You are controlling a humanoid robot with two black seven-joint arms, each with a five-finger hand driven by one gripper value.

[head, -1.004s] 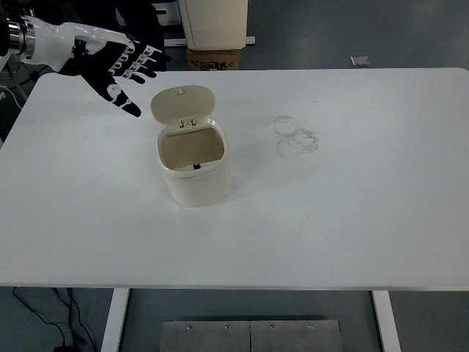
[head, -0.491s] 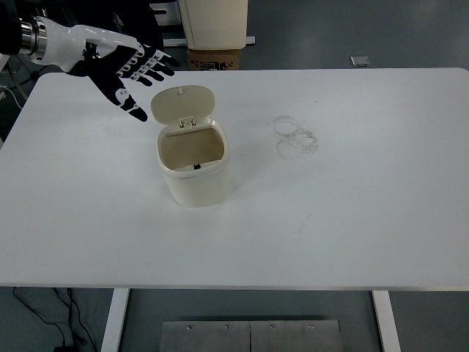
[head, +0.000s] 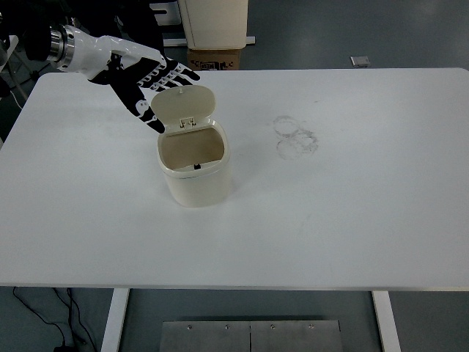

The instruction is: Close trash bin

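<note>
While its lid (head: 182,103) stands raised and tilted back on the rear hinge, a small cream trash bin (head: 195,170) sits upright on the white counter (head: 344,213), left of the counter's middle, with its empty beige inside showing through the squarish opening. Just behind and to the left of the bin, the robot's left hand (head: 146,82), black with white segments, reaches in from the upper left with its fingers (head: 178,73) spread flat and holding nothing; the fingers lie right behind the lid's top edge, and whether they touch it cannot be told. To the right of the bin, well apart from it, faint ring-shaped smudges (head: 295,137) mark the counter. Beyond the counter's far edge, behind the bin, a brown cardboard box (head: 215,59) stands on the floor.
</note>
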